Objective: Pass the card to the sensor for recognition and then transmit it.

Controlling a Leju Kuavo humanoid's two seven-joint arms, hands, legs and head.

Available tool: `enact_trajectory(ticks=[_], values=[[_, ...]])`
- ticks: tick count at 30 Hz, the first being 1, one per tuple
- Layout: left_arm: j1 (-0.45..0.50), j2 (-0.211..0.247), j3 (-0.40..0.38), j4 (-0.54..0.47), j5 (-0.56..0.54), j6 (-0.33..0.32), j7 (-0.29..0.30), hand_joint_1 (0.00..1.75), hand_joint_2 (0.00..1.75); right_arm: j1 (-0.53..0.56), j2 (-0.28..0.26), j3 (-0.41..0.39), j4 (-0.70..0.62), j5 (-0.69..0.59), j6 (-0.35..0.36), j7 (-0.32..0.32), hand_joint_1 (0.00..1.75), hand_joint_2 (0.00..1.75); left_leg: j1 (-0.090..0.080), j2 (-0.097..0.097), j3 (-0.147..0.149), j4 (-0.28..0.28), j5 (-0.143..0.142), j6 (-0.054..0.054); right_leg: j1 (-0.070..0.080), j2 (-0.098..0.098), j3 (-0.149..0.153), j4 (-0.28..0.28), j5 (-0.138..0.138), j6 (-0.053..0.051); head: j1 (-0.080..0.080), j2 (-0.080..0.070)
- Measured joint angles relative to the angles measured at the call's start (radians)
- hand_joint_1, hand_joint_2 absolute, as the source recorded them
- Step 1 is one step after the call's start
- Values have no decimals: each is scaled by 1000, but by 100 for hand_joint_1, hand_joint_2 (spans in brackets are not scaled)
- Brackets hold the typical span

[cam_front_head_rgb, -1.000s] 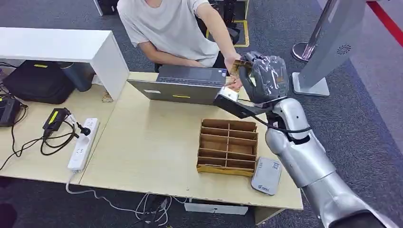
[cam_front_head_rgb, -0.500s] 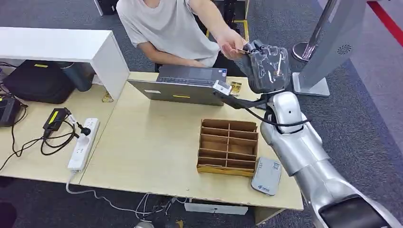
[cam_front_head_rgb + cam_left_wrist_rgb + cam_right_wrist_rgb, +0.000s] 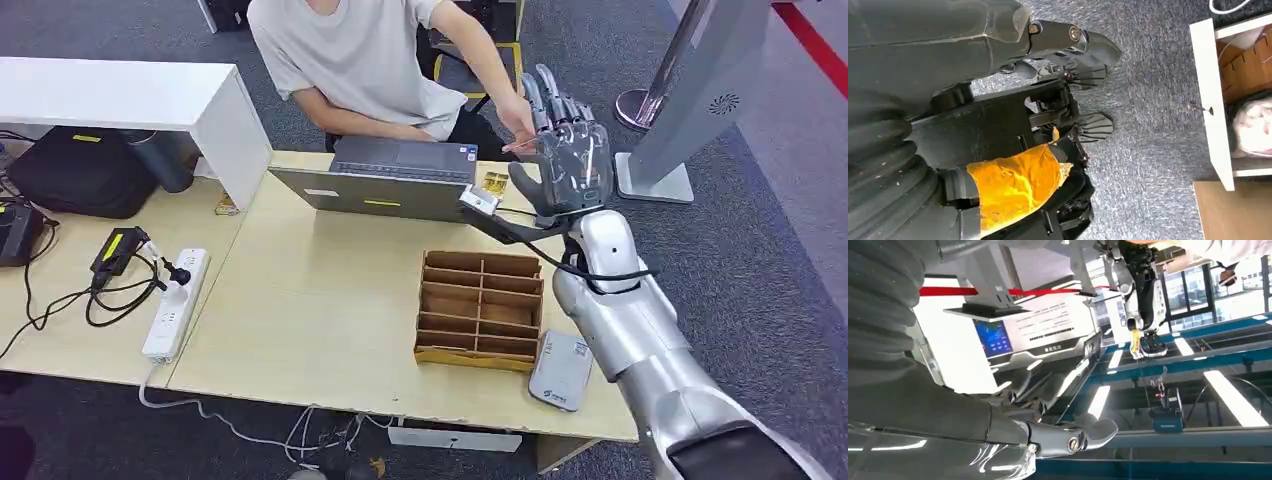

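Right hand (image 3: 562, 165) raised, fingers spread, holding nothing
Person's hand (image 3: 518, 128) touches it beyond the surface's (image 3: 320, 300) far edge

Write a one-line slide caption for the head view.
Robot's raised right hand, fingers spread, meets a seated person's hand above the laptop and cardboard organizer.

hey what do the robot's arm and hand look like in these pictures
The right arm is a silver, glossy, rounded shell, with black cables looping at the wrist. The right robot hand is dark grey under a clear glossy cover. The left robot hand is black, with a patch of orange tape and a grey ribbed cover.
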Motion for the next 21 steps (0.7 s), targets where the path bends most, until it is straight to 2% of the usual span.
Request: enact_trajectory(ticks=[6,9,12,16,17,21], values=[[0,-1,5,0,2,-8,2,0,175,2,2,-7,12,-11,3,-20,0,175,0,0,0,0,0,0,0,0,0,0,0,0,0,0],[2,2,11,0,13,-22,1,0,175,5,1,-6,19,-30,48,-33,0,175,0,0,0,0,0,0,0,0,0,0,0,0,0,0],[8,8,20,0,17,-25,-3,0,175,17,-24,-6,23,-39,52,-27,0,175,0,0,0,0,0,0,0,0,-1,-1,0,0,0,0],[21,20,29,0,19,-27,-8,0,175,18,-107,-13,79,-40,35,11,0,175,0,-4,0,1,0,0,0,-4,1,-2,0,0,-1,0],[25,27,30,0,17,-31,-10,0,175,18,-160,-22,121,-38,16,35,0,175,0,-4,0,2,0,0,0,-4,1,-2,0,0,0,0],[45,44,32,0,17,-42,-16,0,175,27,-294,-72,191,6,14,107,0,175,-2,-10,-3,4,0,3,-1,-9,1,-2,0,2,1,0]])
